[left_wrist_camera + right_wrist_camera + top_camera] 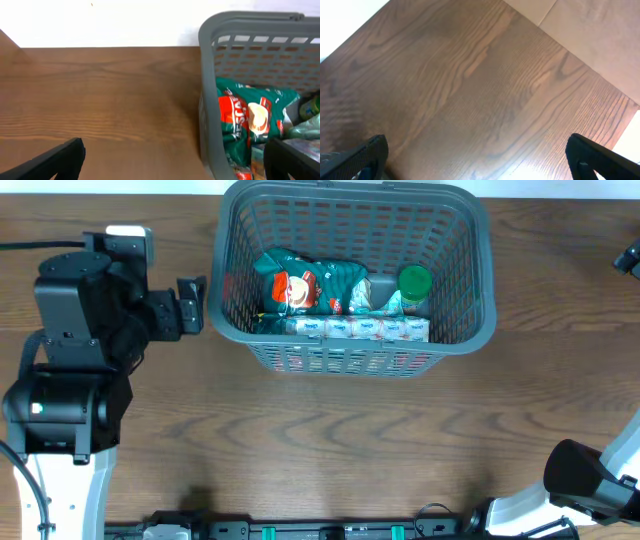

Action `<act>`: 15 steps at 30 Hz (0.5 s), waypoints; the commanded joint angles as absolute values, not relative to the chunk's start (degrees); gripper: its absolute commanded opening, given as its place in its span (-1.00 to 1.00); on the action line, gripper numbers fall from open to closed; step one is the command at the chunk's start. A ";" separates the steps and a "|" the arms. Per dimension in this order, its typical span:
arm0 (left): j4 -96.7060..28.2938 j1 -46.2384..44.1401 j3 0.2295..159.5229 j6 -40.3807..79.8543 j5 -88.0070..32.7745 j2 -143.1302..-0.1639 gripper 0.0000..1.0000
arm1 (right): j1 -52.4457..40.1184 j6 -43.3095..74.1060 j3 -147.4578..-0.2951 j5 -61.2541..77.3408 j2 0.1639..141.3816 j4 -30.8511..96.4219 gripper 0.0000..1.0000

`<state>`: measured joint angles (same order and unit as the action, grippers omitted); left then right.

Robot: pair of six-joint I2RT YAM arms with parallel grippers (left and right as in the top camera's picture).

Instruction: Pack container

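The dark grey slotted container (pixel 350 360) stands at the back middle of the wooden table. Inside lie a green and red snack bag (pixel 305 285), a green-capped bottle (pixel 414 282) and a row of white and blue packets (pixel 360 328). My left gripper (pixel 192 305) is just left of the container's left wall, open and empty. In the left wrist view its fingers (pixel 175 155) spread wide, with the container's rim (pixel 205 75) and the snack bag (pixel 245 115) ahead on the right. My right gripper (pixel 476 150) is open and empty over bare table.
The left arm's body (pixel 70 330) fills the left side of the table. The right arm's base (pixel 590 480) sits at the front right corner, and a dark part of that arm (pixel 630 255) shows at the right edge. The table's edge (pixel 560 35) runs across the right wrist view.
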<state>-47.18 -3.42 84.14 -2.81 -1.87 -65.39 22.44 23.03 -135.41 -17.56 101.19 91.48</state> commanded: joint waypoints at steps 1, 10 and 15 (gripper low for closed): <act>-45.30 -3.16 84.71 -2.94 -0.32 -62.50 0.97 | 22.96 23.55 -135.72 -17.96 101.03 91.53 0.99; -40.95 -3.16 84.66 -3.38 2.72 -49.87 0.97 | 22.94 23.55 -135.72 -17.96 101.06 91.53 0.98; -41.06 -2.39 83.79 -3.33 4.80 -43.09 0.97 | 22.96 23.55 -135.72 -17.96 101.06 91.53 0.99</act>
